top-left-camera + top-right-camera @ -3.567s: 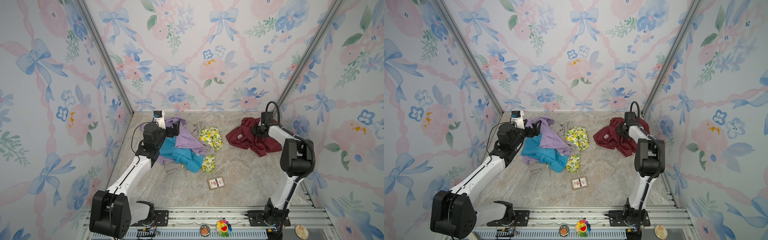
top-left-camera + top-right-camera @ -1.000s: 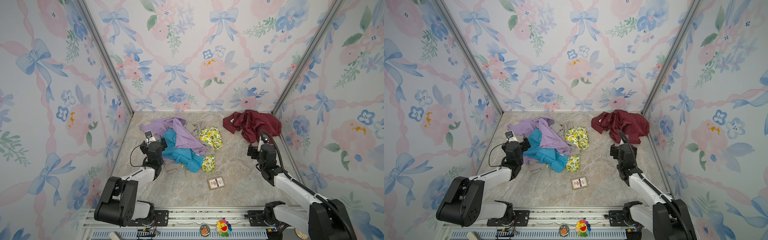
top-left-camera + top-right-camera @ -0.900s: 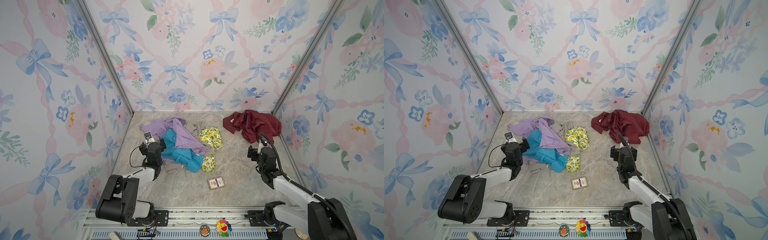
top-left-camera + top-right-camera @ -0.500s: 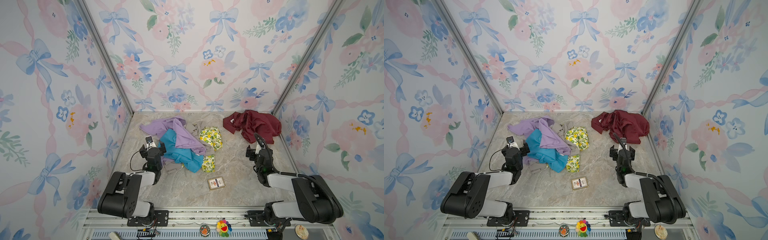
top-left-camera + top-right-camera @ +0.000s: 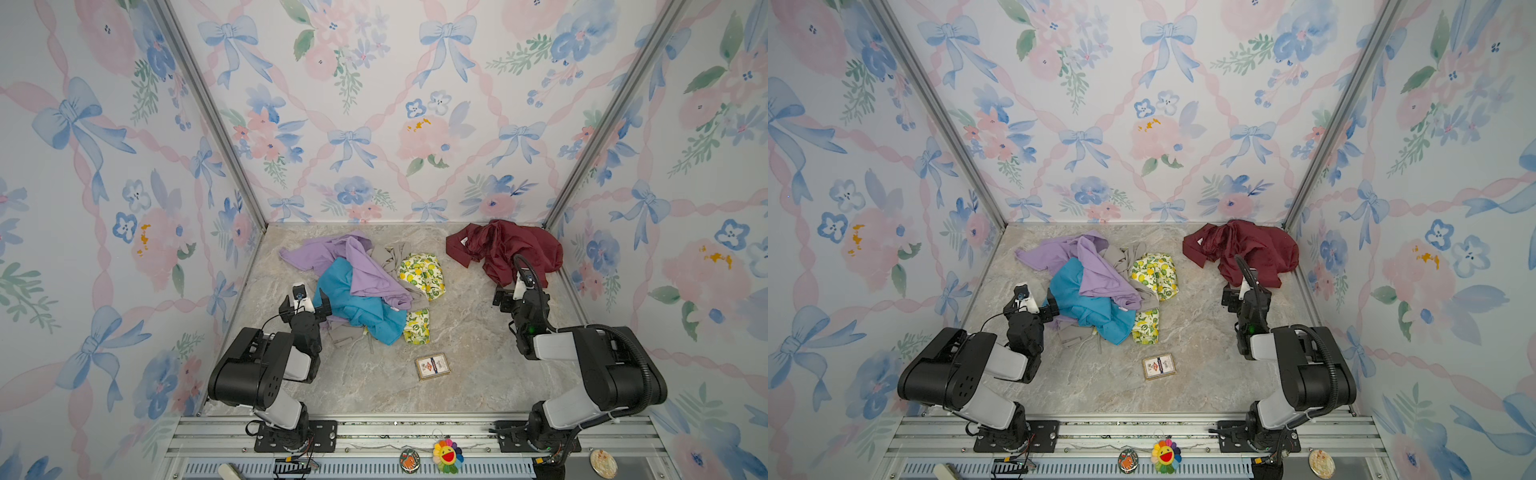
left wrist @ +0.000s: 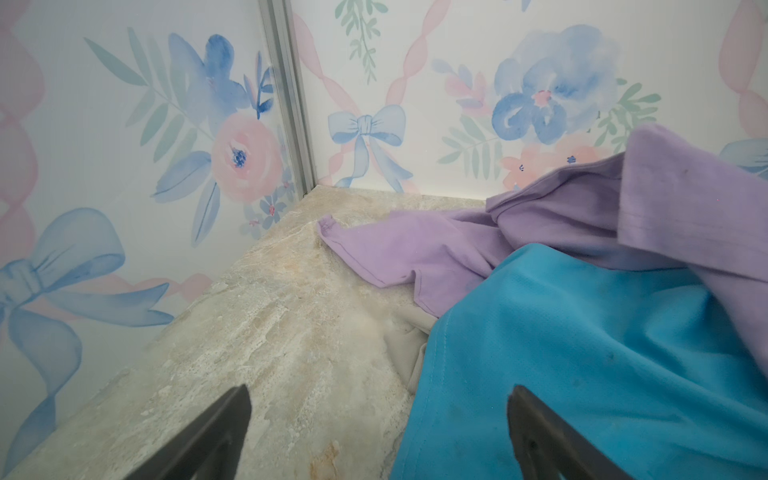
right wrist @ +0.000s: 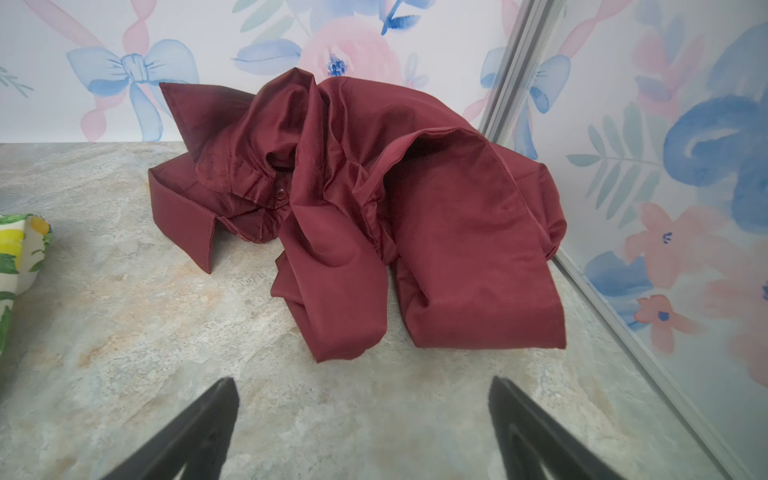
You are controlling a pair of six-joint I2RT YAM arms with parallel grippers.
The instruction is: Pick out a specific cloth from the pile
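the cloth is a dark maroon shirt of smooth, faintly glossy woven fabric, crumpled into a rounded heap with deep folds; a stiff flat cuff juts out on one side and a small button shows near its middle; in a top view a white neck label sits at its collar end; it lies alone in the far right corner of the table, against the foot of the right wall and well apart from the pile; the pile is a loose tangle at the middle left: a soft matte lilac shirt draped over a teal-blue garment of fine knit, grey-beige cloth beneath, and a white piece with lemon print at its right edge; the right gripper hangs low over bare table just short of the cloth, its black tapered jaws spread wide with nothing between them; the left gripper is likewise spread wide and holds nothing, one jaw over the hem of the teal-blue garment, though whether it touches cannot be told; a small flat card box lies by itself near the front; the table is a mottled stone-look slab in beige and grey; three walls carry watercolour wallpaper of blue bows, pink ribbons and flowers, joined by aluminium posts; a ribbed metal rail runs along the front
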